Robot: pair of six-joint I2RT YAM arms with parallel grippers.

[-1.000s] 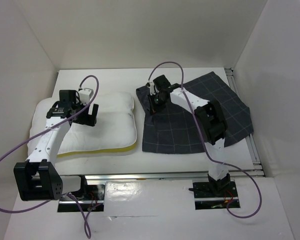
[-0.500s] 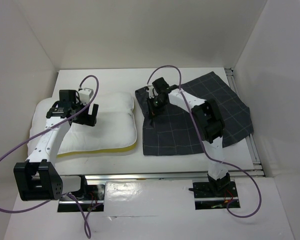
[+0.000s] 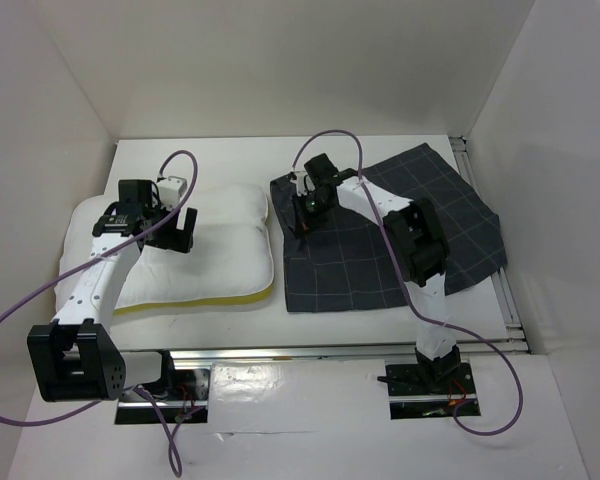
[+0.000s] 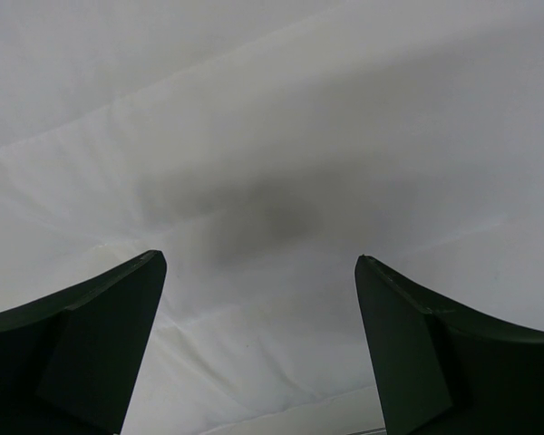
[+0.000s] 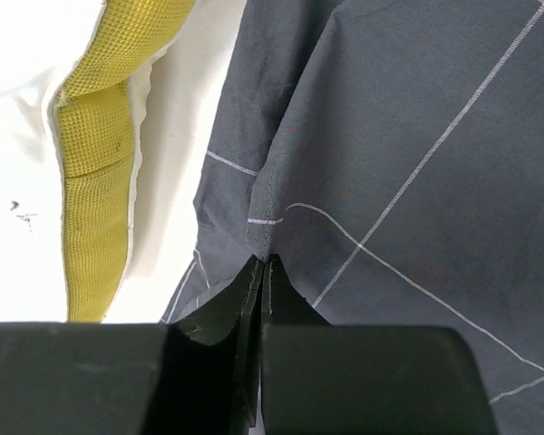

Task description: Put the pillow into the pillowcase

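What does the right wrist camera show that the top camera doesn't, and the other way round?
Only the right wrist view shows the right gripper close up. Its fingers are shut on a raised fold at the edge of the pillowcase. It also shows the woven texture of the yellow band on the pillow.

Only the top view shows both whole arms, the left gripper over the pillow, and the full outline of the pillowcase.

Both views show the pillowcase's edge beside the pillow's yellow-banded side.

White, yellow-edged pillow (image 3: 230,250); charcoal-grey pillowcase (image 3: 352,266) with thin pale windowpane grid
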